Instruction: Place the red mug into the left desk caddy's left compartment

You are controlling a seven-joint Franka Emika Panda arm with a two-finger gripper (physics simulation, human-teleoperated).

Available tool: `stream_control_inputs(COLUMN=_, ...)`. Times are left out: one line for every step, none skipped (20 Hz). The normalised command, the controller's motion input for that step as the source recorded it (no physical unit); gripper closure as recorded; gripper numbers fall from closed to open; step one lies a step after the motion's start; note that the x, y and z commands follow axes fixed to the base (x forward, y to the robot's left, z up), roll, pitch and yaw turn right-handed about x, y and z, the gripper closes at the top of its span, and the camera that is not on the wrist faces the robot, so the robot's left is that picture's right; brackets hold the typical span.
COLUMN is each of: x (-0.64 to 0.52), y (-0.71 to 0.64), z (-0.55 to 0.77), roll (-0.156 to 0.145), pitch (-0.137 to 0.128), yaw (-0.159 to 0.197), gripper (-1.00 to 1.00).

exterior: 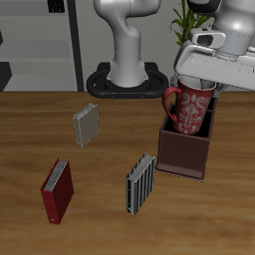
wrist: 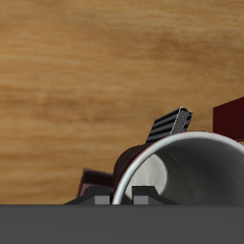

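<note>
End effector [exterior: 196,84] holds red mug [exterior: 188,110] above wooden table [exterior: 40,129] (shelving [exterior: 40,40] behind).

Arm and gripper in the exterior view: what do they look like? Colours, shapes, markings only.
The arm is glossy white, with thick rounded links rising from a black base plate. The gripper has a boxy pale grey-white body with dark patches on its upper part. No cables or readable markings are visible; the fingers are hard to make out.

one red mug [exterior: 189,108], one desk caddy [exterior: 183,151], three books: grey [exterior: 86,125], red [exterior: 58,190], striped [exterior: 140,182]
</note>
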Motion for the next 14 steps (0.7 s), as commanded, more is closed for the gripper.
stream_control_inputs(x=0.03, y=0.0, z=-0.01, roll=0.0, pitch=0.0, yaw=0.0, gripper=1.0)
stream_control_inputs(x=-0.45, y=-0.02, z=0.41, roll=0.01, pitch=-0.055, yaw=0.03, gripper=1.0)
stream_control_inputs(x=-0.4, y=-0.09, z=0.27, roll=-0.041, pitch=-0.016, yaw=-0.019, gripper=1.0)
stream_control_inputs(x=-0.52, y=-0.04, z=0.4, roll=-0.004, pitch=-0.018, yaw=-0.034, gripper=1.0)
stream_control_inputs(x=-0.6, y=-0.13, z=0.39, roll=-0.066, pitch=-0.026, yaw=-0.055, gripper=1.0)
stream_control_inputs(x=-0.62, y=0.01, z=0.39, roll=0.023, pitch=-0.065, yaw=0.003, gripper=1.0)
stream_control_inputs(x=-0.53, y=-0.04, z=0.3, roll=0.021, pitch=-0.003, yaw=-0.037, gripper=1.0)
stream_control_inputs(x=-0.63, y=-0.04, z=0.28, roll=-0.003, pitch=0.016, yaw=-0.058, gripper=1.0)
stream_control_inputs(x=-0.58, y=0.09, z=0.17, roll=0.048, pitch=0.052, yaw=-0.016, gripper=1.0)
stream_control_inputs(x=-0.72, y=0.05, z=0.21, roll=0.029, pitch=-0.012, yaw=-0.044, gripper=1.0)
stream_control_inputs(x=-0.72, y=0.11, z=0.22, roll=-0.056, pitch=-0.111, yaw=-0.006, gripper=1.0)
stream_control_inputs(x=-0.67, y=0.23, z=0.1, roll=0.095, pitch=-0.02, yaw=0.018, gripper=1.0)
stream_control_inputs(x=-0.5, y=0.1, z=0.04, roll=0.055, pitch=0.045, yaw=-0.054, gripper=1.0)
stream_control_inputs(x=-0.87, y=0.32, z=0.09, roll=0.026, pitch=-0.057, yaw=0.007, gripper=1.0)
